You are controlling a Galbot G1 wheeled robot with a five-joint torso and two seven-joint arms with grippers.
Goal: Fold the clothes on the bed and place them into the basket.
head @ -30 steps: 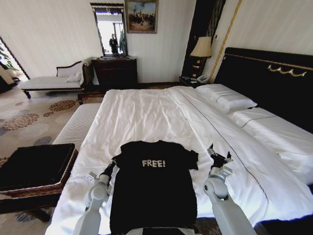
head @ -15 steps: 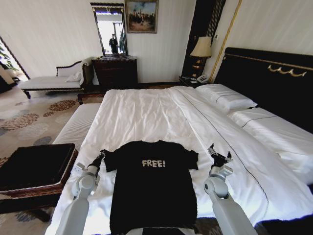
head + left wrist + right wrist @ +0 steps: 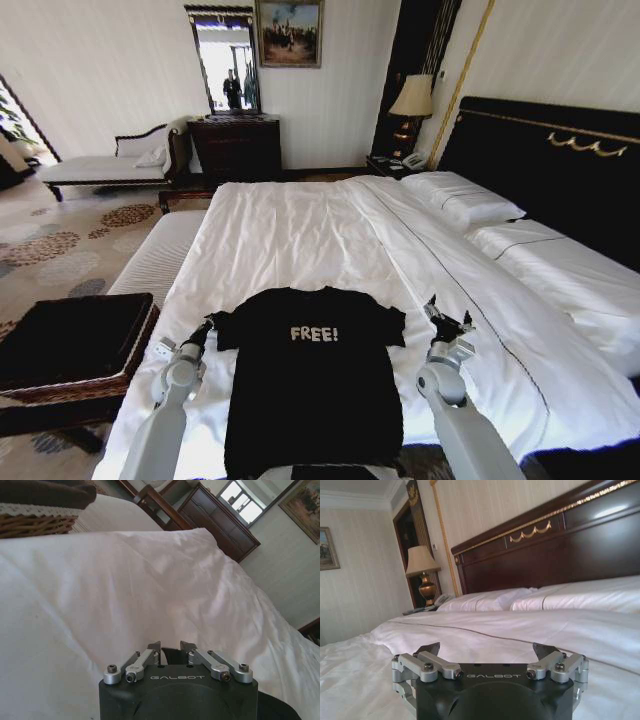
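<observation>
Open duvet all round the shirt; basket and bench crowd the robot's left edge of the bed.
T-shirt [image 3: 313,375] lies flat on the bed [image 3: 300,240]. Left gripper [image 3: 203,328] sits at its left sleeve, fingers nearly closed with a narrow gap; right gripper [image 3: 447,318] is just beside the right sleeve, jaws wide apart over bare duvet. Beyond the shirt the white duvet runs free toward the far end. Pillows [image 3: 462,198] and black headboard [image 3: 560,160] block the robot's right side. Basket [image 3: 70,345] stands beside the mattress on the left, striped bench [image 3: 160,255] just behind it. Dresser [image 3: 236,146] and lamp [image 3: 411,100] are well apart at the far wall.
</observation>
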